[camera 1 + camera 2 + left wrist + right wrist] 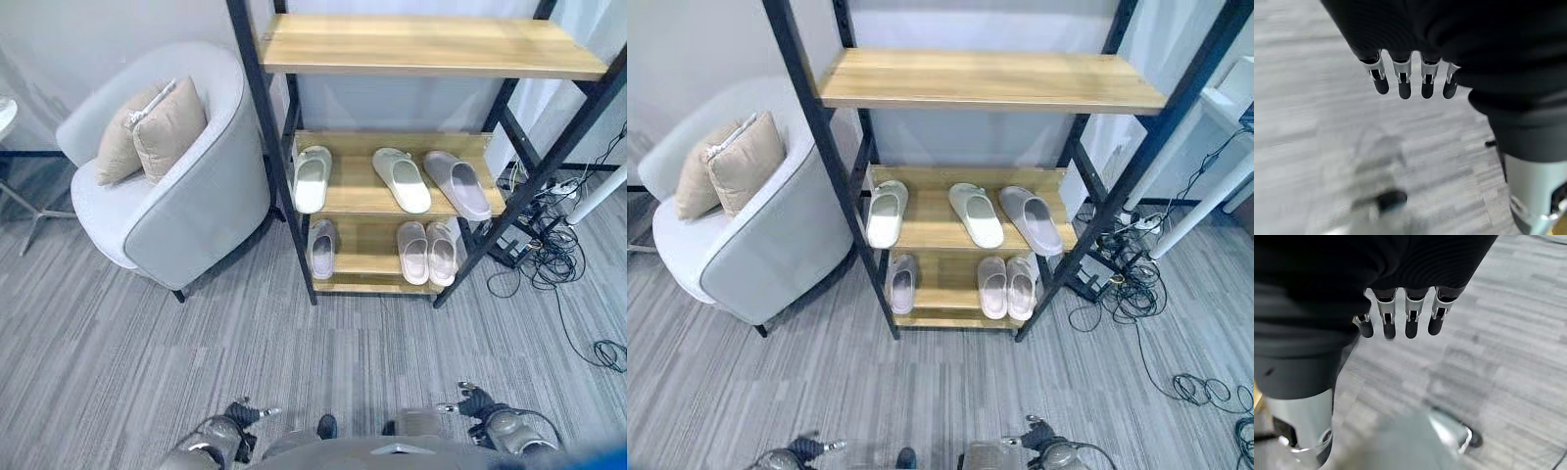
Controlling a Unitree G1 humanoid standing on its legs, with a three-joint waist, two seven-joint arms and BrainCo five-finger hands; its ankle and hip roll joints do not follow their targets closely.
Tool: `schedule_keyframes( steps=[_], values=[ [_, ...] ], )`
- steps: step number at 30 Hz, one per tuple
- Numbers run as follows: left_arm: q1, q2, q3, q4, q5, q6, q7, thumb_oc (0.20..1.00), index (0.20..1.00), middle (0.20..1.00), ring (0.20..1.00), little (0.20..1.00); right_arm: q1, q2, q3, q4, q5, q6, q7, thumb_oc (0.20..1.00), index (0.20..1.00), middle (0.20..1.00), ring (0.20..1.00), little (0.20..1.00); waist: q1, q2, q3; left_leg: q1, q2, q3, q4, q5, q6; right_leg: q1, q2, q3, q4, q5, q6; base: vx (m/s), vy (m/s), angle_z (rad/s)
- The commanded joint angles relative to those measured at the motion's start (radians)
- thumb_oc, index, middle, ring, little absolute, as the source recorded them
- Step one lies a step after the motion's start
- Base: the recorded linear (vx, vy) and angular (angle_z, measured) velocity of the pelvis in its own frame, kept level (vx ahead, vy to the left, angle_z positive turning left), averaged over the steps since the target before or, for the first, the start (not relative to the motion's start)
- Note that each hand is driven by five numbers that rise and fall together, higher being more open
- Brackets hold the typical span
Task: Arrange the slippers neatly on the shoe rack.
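- A light grey armchair (186, 206) stands at the far left on the grey carpet (294, 352), with two beige cushions (157, 132) leaning on its seat.
- Just beside it, to the right, stands the shoe rack (269, 147): a black metal frame with wooden shelves, the top one bare.
- On the middle shelf lie three slippers, toes pointing away: a pale green slipper (312, 178) at the left, a second pale green slipper (402, 179) near the centre, turned slightly, and a lilac slipper (457, 184) beside it, also angled.
- On the bottom shelf a lilac slipper (322, 248) lies alone at the left, and a pink pair (427, 252) lies side by side at the right.
- The left hand (1403, 81) hangs low over the carpet, fingers straight and relaxed, holding nothing.
- The right hand (1400, 318) hangs likewise over the carpet, fingers loosely extended and empty.
- Right of the rack, a tangle of cables (549, 259) lies on the floor.
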Motion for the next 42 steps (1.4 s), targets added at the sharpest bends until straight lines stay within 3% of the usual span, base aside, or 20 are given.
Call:
schedule_keyframes(
  steps=[1, 5, 6, 7, 10, 14, 16, 22, 30, 33, 35, 42],
  values=[
    [-0.025, 0.019, 0.008, -0.033, 0.028, -0.022, 0.006, 1.000, 1.000, 1.000, 1.000, 1.000, -0.029, -0.021, -0.012, 0.003, -0.040, -0.008, -0.024, 1.000, 1.000, 1.000, 1.000, 1.000, -0.003, -0.047, 0.003, -0.042, 0.077, -0.036, 0.082, -0.092, -0.085, 0.203, -0.046, 0.027, -0.500, 0.189, 0.050, 0.26, -0.082, -0.07],
    [-0.024, -0.006, -0.003, -0.058, 0.023, -0.039, 0.042, 1.000, 1.000, 1.000, 1.000, 1.000, -0.018, -0.038, -0.020, -0.031, -0.037, -0.029, -0.055, 1.000, 1.000, 1.000, 1.000, 1.000, 0.006, -0.059, -0.025, -0.029, 0.092, -0.033, 0.078, -0.093, -0.100, 0.257, -0.018, 0.043, -0.577, 0.177, 0.047, 0.16, -0.153, 0.20],
    [0.008, -0.003, -0.007, -0.110, 0.041, -0.044, 0.010, 1.000, 1.000, 1.000, 1.000, 1.000, 0.025, -0.199, -0.105, -0.424, -0.050, -0.013, -0.036, 1.000, 1.000, 1.000, 1.000, 1.000, -0.005, -0.067, -0.054, -0.010, 0.113, -0.038, 0.033, -0.072, -0.115, 0.284, -0.007, 0.051, -0.613, 0.180, 0.043, 0.16, -0.238, 0.24],
    [0.043, -0.037, -0.001, -0.084, 0.064, -0.047, 0.000, 1.000, 1.000, 1.000, 1.000, 1.000, 0.133, -0.164, -0.124, -0.481, -0.081, -0.083, -0.075, 1.000, 1.000, 1.000, 1.000, 1.000, -0.030, -0.051, -0.046, 0.021, 0.132, -0.021, -0.007, -0.060, -0.116, 0.303, 0.006, 0.061, -0.637, 0.175, 0.039, 0.13, -0.234, 0.15],
    [0.089, -0.051, 0.027, -0.019, 0.117, -0.047, 0.016, 1.000, 1.000, 1.000, 1.000, 1.000, 0.117, -0.138, -0.147, -0.595, 0.029, -0.174, -0.075, 1.000, 1.000, 1.000, 1.000, 1.000, -0.023, -0.033, -0.052, 0.029, 0.150, -0.020, -0.059, -0.029, -0.134, 0.329, 0.024, 0.043, -0.704, 0.177, 0.039, 0.01, -0.089, -0.45],
    [0.110, -0.059, 0.056, -0.002, 0.124, -0.052, 0.015, 1.000, 1.000, 1.000, 1.000, 1.000, 0.165, -0.156, -0.175, -0.816, 0.018, -0.220, -0.070, 1.000, 1.000, 1.000, 1.000, 1.000, -0.025, -0.024, -0.054, 0.010, 0.153, -0.019, -0.059, -0.024, -0.145, 0.327, 0.026, 0.025, -0.704, 0.165, 0.042, 0.00, -0.009, 0.11],
    [0.102, -0.067, 0.046, -0.030, 0.134, -0.063, 0.011, 1.000, 1.000, 1.000, 1.000, 1.000, 0.163, -0.204, -0.194, -0.912, -0.091, -0.221, -0.109, 1.000, 1.000, 1.000, 1.000, 1.000, -0.023, -0.019, -0.049, 0.006, 0.154, -0.026, -0.059, -0.023, -0.149, 0.335, 0.027, 0.012, -0.704, 0.157, 0.041, 0.06, 0.008, 0.12],
    [0.081, -0.069, -0.007, -0.066, 0.153, -0.074, 0.007, 1.000, 1.000, 1.000, 1.000, 1.000, 0.042, -0.255, -0.231, -0.936, -0.181, -0.199, -0.191, 1.000, 1.000, 1.000, 1.000, 1.000, -0.004, -0.016, -0.044, -0.019, 0.151, -0.035, -0.059, -0.020, -0.152, 0.321, 0.024, -0.001, -0.704, 0.155, 0.045, 0.02, 0.012, 0.08],
    [0.054, -0.060, -0.087, -0.088, 0.146, -0.082, 0.010, 1.000, 1.000, 1.000, 1.000, 1.000, -0.256, -0.341, -0.240, -0.732, -0.164, -0.144, -0.314, 1.000, 1.000, 1.000, 1.000, 1.000, 0.041, 0.002, 0.014, -0.130, 0.132, -0.068, -0.059, 0.017, -0.158, 0.242, 0.015, -0.024, -0.704, 0.174, 0.049, -0.06, 0.018, 0.13],
    [0.039, -0.056, -0.098, -0.092, 0.141, -0.091, 0.016, 1.000, 1.000, 1.000, 1.000, 1.000, -0.362, -0.413, -0.195, -0.622, -0.251, -0.118, -0.368, 1.000, 1.000, 1.000, 1.000, 1.000, 0.059, 0.009, 0.038, -0.189, 0.124, -0.085, -0.059, 0.039, -0.163, 0.194, 0.009, -0.033, -0.704, 0.188, 0.051, -0.09, 0.018, 0.15],
    [0.023, -0.058, -0.121, -0.093, 0.119, -0.099, 0.028, 1.000, 1.000, 1.000, 1.000, 1.000, -0.469, -0.421, -0.148, -0.506, -0.193, -0.108, -0.379, 1.000, 1.000, 1.000, 1.000, 1.000, 0.073, 0.015, 0.044, -0.238, 0.114, -0.095, -0.059, 0.057, -0.167, 0.154, 0.005, -0.037, -0.704, 0.203, 0.054, -0.04, 0.030, 0.21],
    [-0.012, -0.070, -0.161, -0.113, 0.078, -0.112, 0.046, 1.000, 1.000, 1.000, 1.000, 1.000, -0.579, -0.470, -0.117, -0.409, -0.144, -0.111, -0.406, 1.000, 1.000, 1.000, 1.000, 1.000, 0.102, 0.019, 0.066, -0.292, 0.100, -0.127, -0.059, 0.078, -0.177, 0.127, -0.008, -0.075, -0.704, 0.210, 0.058, 0.02, 0.007, 0.08]
  ],
)
